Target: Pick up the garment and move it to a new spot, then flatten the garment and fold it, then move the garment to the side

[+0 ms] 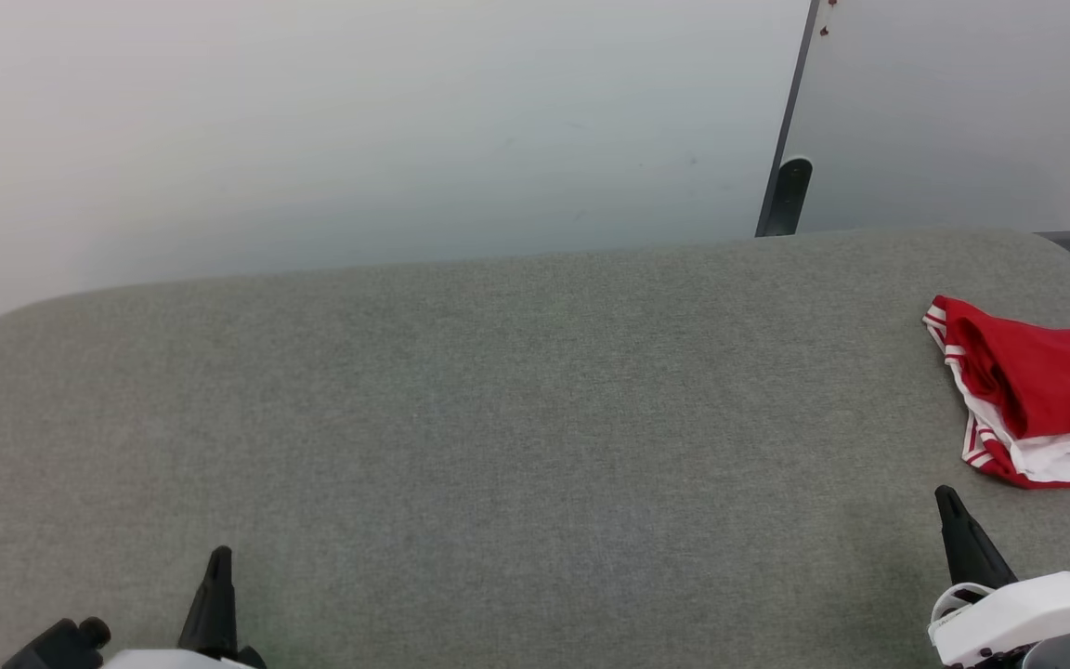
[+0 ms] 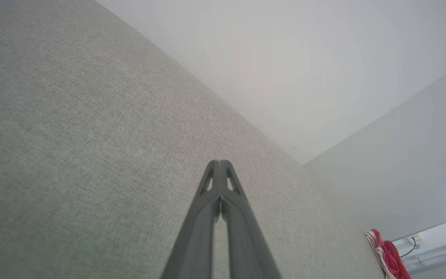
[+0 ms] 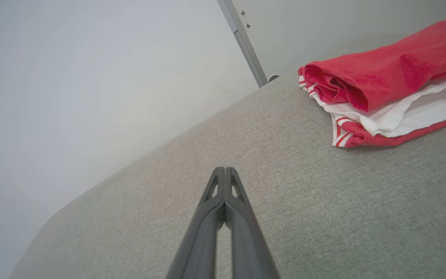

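Head view: the garment (image 1: 1046, 400) is lying folded at the table's (image 1: 498, 418) right edge.
Left wrist: the left gripper (image 2: 220, 162) is hovering pressed together, empty.
Right wrist: the right gripper (image 3: 225, 169) is hovering likewise, near the garment. The cloth is looking soft, light and floppy, so pinching the striped hem seems best.

the garment (image 1: 1046, 376) is bright red, with a white layer beneath and red-and-white stripe trim at its edges. the worktop (image 1: 498, 418) is a flecked grey-green weave. the left tool (image 1: 218, 557) and the right tool (image 1: 946, 494) have black fingers on white casings. the wall (image 1: 312, 121) is pale grey-white.
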Robot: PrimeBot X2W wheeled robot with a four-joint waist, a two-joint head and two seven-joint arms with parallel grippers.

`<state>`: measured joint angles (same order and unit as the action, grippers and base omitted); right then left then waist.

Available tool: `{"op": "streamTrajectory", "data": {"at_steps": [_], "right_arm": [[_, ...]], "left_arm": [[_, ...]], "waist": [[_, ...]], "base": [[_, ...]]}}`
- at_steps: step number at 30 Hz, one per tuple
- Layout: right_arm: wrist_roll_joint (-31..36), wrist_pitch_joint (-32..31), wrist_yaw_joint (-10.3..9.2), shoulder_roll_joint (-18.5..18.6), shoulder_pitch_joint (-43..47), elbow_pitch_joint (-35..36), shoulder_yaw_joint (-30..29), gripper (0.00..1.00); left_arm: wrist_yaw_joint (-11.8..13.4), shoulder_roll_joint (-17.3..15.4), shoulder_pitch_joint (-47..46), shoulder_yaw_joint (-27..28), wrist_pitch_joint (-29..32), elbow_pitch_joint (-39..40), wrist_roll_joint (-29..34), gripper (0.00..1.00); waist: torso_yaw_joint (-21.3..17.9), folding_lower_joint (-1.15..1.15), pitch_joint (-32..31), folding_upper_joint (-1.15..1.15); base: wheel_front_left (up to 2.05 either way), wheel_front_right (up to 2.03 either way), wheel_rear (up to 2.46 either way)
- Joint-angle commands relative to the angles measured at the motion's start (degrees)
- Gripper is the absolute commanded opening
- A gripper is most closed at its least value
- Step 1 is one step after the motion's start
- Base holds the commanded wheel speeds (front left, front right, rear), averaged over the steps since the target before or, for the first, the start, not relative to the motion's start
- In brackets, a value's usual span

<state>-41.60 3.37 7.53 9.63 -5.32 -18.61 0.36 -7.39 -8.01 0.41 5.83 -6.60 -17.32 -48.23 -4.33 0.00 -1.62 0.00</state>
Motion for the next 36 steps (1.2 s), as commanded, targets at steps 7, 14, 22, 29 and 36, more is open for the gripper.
{"op": "streamTrajectory", "data": {"at_steps": [7,14,22,29,36], "right_arm": [[-5.90,-1.15,-0.02,-0.60,-1.32,1.34,-1.13,0.00],[-11.10,-2.15,-0.03,-1.34,-1.33,1.75,-1.76,0.00],[-16.47,-3.25,-0.03,-2.07,-1.32,2.19,-2.53,0.00],[-20.97,-4.11,-0.03,-2.67,-1.34,2.52,-3.11,0.00],[-25.16,-4.93,-0.04,-3.28,-1.35,2.84,-3.62,0.00]], "left_arm": [[-0.06,0.15,-1.96,0.32,1.35,1.24,-5.23,0.00],[-0.07,0.76,-2.47,0.38,2.69,1.49,-9.65,0.00],[-0.08,1.32,-3.22,0.45,4.11,1.75,-14.39,0.00],[-0.09,1.81,-3.59,0.51,5.33,1.95,-18.23,0.00],[-0.10,2.29,-4.18,0.56,6.46,2.17,-21.82,0.00]], "waist": [[0.31,0.00,0.13,0.00],[0.63,0.00,0.27,0.00],[1.01,0.00,0.42,0.00],[1.33,0.00,0.56,0.00],[1.66,0.00,0.69,0.00]], "base": [[0.00,0.00,0.00],[0.00,0.00,0.00],[0.00,0.00,0.00],[0.00,0.00,0.00],[0.00,0.00,0.00]]}}
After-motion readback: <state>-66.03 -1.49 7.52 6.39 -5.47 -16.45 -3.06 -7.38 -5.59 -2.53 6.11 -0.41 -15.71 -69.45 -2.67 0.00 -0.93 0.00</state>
